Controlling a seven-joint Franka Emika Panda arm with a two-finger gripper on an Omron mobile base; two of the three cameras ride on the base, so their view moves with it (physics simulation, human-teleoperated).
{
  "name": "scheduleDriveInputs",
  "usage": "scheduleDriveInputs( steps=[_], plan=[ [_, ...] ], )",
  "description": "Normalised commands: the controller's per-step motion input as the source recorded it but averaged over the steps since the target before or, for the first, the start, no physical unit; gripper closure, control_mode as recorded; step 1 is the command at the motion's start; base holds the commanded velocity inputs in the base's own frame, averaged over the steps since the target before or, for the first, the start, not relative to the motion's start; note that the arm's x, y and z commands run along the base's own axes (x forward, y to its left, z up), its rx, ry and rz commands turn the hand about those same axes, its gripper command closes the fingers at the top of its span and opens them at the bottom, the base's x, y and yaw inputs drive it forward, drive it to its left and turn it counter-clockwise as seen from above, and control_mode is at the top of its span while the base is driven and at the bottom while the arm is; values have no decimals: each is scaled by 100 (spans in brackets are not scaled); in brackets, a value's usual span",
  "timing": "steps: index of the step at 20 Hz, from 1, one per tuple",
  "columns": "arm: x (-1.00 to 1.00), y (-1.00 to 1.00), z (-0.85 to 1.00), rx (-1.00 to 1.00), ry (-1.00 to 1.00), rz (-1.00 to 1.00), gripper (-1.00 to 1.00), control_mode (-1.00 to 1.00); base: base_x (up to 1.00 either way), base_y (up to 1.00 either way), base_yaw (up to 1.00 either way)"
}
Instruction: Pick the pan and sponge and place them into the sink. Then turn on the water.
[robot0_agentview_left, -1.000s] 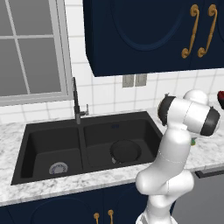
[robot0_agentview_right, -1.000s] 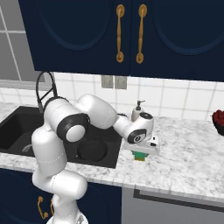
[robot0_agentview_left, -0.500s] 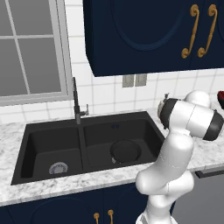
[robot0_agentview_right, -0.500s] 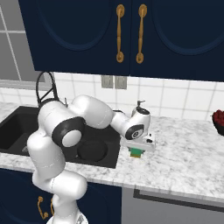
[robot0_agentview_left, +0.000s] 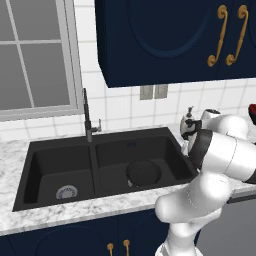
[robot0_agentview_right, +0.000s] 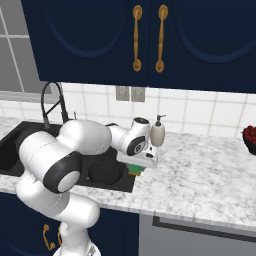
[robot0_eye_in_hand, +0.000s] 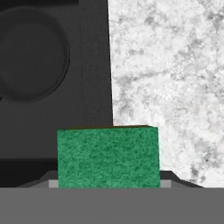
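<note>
The jaws are gripping the rectangular, rough-fibred green sponge (robot0_eye_in_hand: 108, 156) above the seam where the matte black sink (robot0_eye_in_hand: 87, 87) is meeting the speckled grey-white marble bench (robot0_eye_in_hand: 175, 78). The round black pan (robot0_eye_in_hand: 30, 52) is lying in the basin beyond the jaws.

You face a white-tiled wall (robot0_agentview_right: 200, 112) with navy upper cabinets (robot0_agentview_right: 100, 35) bearing brass handles (robot0_agentview_right: 136, 37). A grey-paned window (robot0_agentview_left: 35, 55) sits at the left. A grey-veined marble counter (robot0_agentview_right: 210, 175) runs over navy lower cabinets (robot0_agentview_left: 65, 245).
</note>
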Motion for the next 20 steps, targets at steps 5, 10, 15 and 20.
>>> scheduleDriveInputs(
  steps=[5, 10, 15, 20],
  plan=[
    [-6, 78, 0, 0, 0, 0, 100, -100, 0, 0, 0],
    [44, 65, 0, 0, 0, 0, 100, -100, 0, 0, 0],
    [49, 81, -4, 0, 4, 0, 100, -100, 0, 0, 0],
    [41, 69, -16, 0, 2, 0, 100, -100, 0, 0, 0]
  ],
)
